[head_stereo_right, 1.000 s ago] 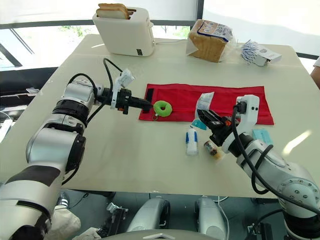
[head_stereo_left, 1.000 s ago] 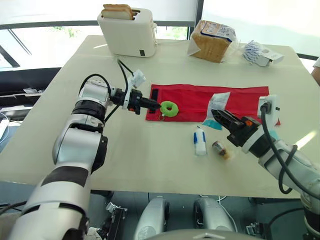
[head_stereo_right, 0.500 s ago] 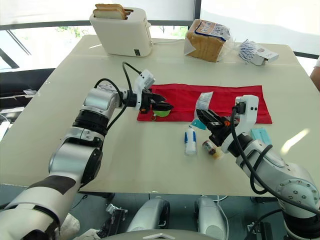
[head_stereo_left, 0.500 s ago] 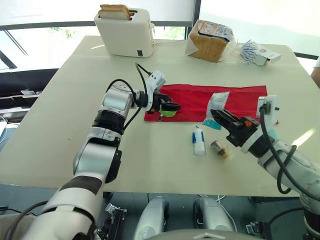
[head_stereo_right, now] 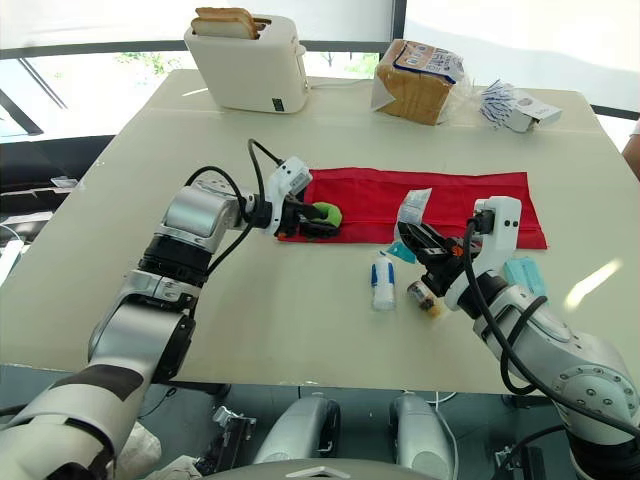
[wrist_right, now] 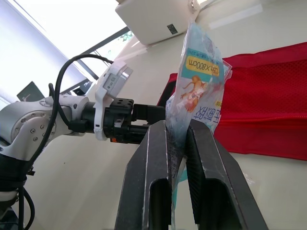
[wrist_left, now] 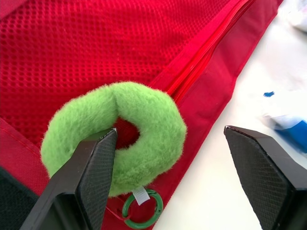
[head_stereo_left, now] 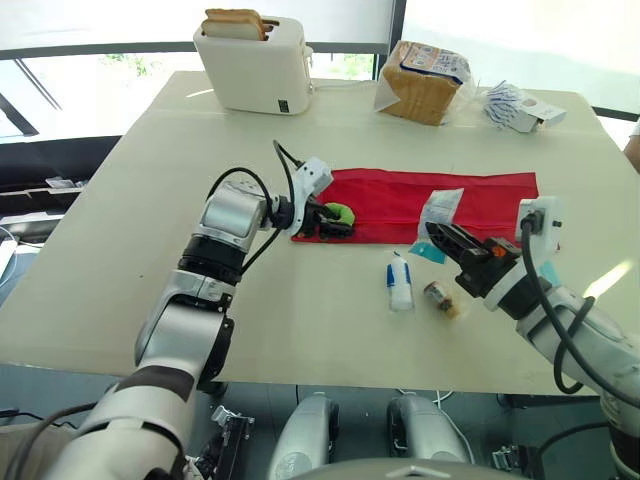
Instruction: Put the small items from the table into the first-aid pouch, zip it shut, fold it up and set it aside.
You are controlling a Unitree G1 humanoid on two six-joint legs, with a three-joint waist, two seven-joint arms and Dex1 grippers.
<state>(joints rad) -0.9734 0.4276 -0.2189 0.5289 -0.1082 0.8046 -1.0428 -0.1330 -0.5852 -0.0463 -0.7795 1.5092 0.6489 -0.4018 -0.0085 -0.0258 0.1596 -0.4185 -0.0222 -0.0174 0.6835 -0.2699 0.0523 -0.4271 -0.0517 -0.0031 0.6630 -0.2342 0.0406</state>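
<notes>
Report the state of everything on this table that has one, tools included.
left tool, open, one finger in the green ring's hole
right tool, shut on the packet
packet, held upright
green ring, lying on the pouch's end
first-aid pouch, spread flat, unfolded
tube, lying on the table, not packed
toaster, bread slices sticking up

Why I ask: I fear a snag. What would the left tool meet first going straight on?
Probably the green fluffy ring, right at one finger of the open left tool; the red pouch lies beyond it, though depth is unclear.
</notes>
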